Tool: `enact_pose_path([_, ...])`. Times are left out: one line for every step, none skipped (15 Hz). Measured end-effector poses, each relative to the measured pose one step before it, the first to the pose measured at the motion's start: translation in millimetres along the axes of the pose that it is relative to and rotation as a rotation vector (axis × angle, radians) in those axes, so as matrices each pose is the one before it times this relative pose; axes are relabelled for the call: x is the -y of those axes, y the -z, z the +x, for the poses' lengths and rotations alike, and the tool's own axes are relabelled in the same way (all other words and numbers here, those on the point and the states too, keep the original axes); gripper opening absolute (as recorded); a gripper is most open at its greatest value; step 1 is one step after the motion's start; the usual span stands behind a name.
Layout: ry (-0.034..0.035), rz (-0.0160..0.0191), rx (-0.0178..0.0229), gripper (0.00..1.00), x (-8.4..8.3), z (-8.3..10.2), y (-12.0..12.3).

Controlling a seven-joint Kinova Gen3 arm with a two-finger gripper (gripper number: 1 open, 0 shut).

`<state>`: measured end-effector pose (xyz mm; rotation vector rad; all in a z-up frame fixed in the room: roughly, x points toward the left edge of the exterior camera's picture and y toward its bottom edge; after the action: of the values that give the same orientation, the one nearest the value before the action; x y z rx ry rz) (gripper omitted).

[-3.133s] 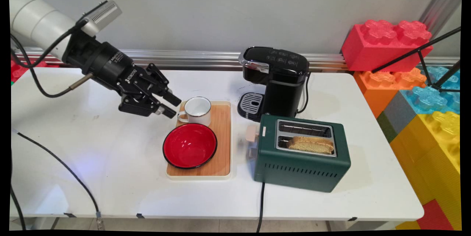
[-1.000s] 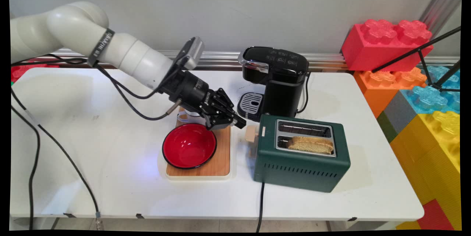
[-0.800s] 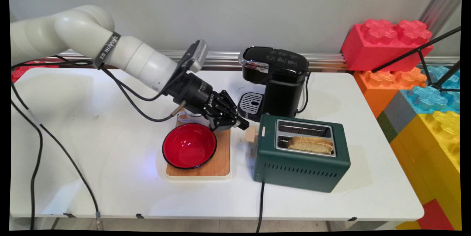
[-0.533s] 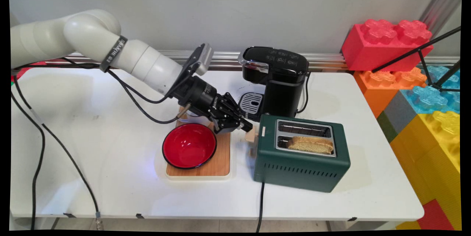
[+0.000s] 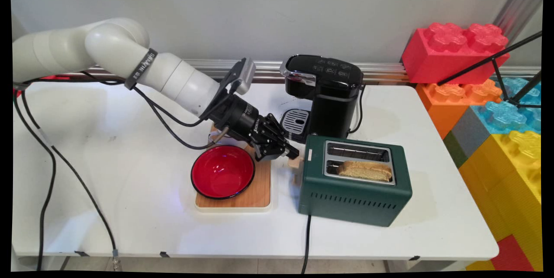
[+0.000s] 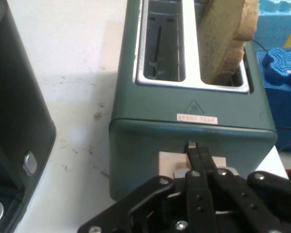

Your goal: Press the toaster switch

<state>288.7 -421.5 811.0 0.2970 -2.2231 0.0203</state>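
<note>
Table (image 5: pixel 130 208) first: it carries a black coffee machine (image 5: pixel 324 96) at the back, a green toaster (image 5: pixel 355 191) in front of it, and a wooden tray (image 5: pixel 262 182) with a red bowl (image 5: pixel 223 172) to the left. One slice of bread (image 5: pixel 365 170) stands in the toaster's near slot; the far slot is empty. I see the gripper (image 6: pixel 196 155) with its fingers pressed together, clenched on nothing, its tip resting upon the pale lever (image 6: pixel 169 162) at the toaster's end. I judge this to be a press on the lever. To do it well I would push straight down along the slot, keeping the tip centred so it does not slip sideways, and watch that the toaster does not tilt or slide.
</note>
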Motion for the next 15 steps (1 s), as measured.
enact_pose_path([0.00066, -0.00117, 0.00181, 0.0, 0.14, -1.21, -1.34])
enact_pose_path([0.00078, -0.00078, 0.00179, 0.0, 0.33, -1.42, -1.6])
enact_pose_path([0.00075, 0.00015, 0.00126, 0.0, 0.49, -1.37, -1.76])
enact_pose_path([0.00115, 0.00029, 0.00108, 0.0, 0.51, -1.24, -1.71])
enact_pose_path([0.00082, 0.00047, 0.00047, 0.0, 0.35, -0.78, -1.08])
enact_pose_path([0.00119, 0.00017, 0.00062, 0.0, 0.44, -1.17, -1.75])
enact_pose_path([0.00066, -0.00038, 0.00092, 0.0, 0.27, -0.79, -1.25])
enact_pose_path([0.00134, 0.00012, 0.00086, 0.0, 0.46, -1.47, -1.89])
enact_pose_path([0.00123, 0.00026, 0.00096, 0.0, 0.28, -1.46, -1.52])
enact_pose_path([0.00137, 0.00034, 0.00111, 0.0, 0.47, -1.5, -1.76])
enact_pose_path([0.00084, 0.0001, 0.00052, 0.0, 0.23, -1.22, -1.6])
enact_pose_path([0.00133, 0.00025, 0.00015, 0.0, 0.34, -1.27, -1.82])
enact_pose_path([0.00064, 0.0001, -0.00001, 0.0, 0.14, -0.7, -1.15])
enact_pose_path([0.00106, 0.00027, -0.00008, 0.0, 0.14, -1.04, -1.59])
enact_pose_path([0.00096, 0.0, -0.00061, 0.0, 0.19, -0.88, -2.06])
